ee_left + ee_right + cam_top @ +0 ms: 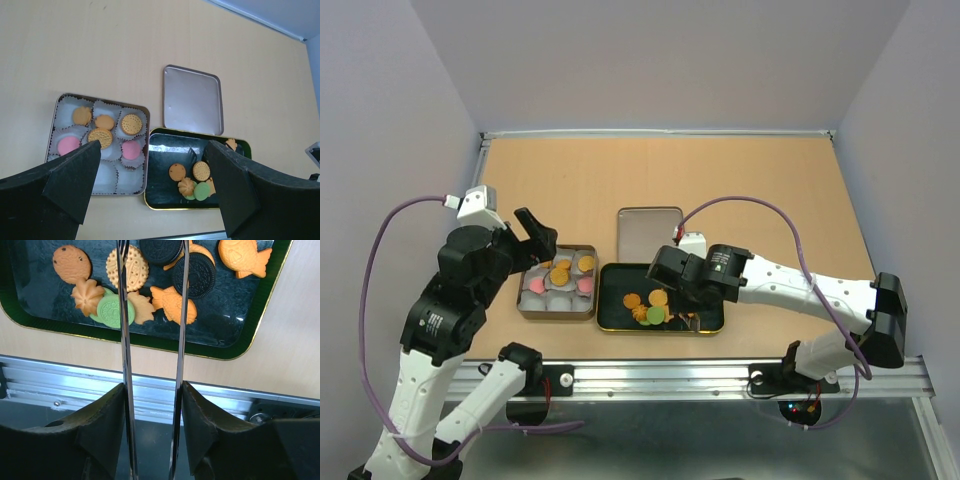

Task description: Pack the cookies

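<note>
A silver tin (526, 300) with white paper cups holds orange, tan and pink cookies (104, 136). Beside it, a black gold-rimmed tray (608, 300) holds loose cookies (648, 308): round orange ones, two green ones (116, 311), black ones (161, 250) and orange fish-shaped ones (172, 304). My left gripper (536, 238) hangs open and empty above the tin's left side. My right gripper (686, 292) holds metal tongs (124, 340). The tong blades reach over the tray on either side of a black cookie. Their tips are out of view.
The tin's silver lid (649, 236) lies flat behind the tray, also in the left wrist view (192, 100). The metal rail (700, 375) runs along the table's near edge, close to the tray. Bare tan table lies behind and to the right.
</note>
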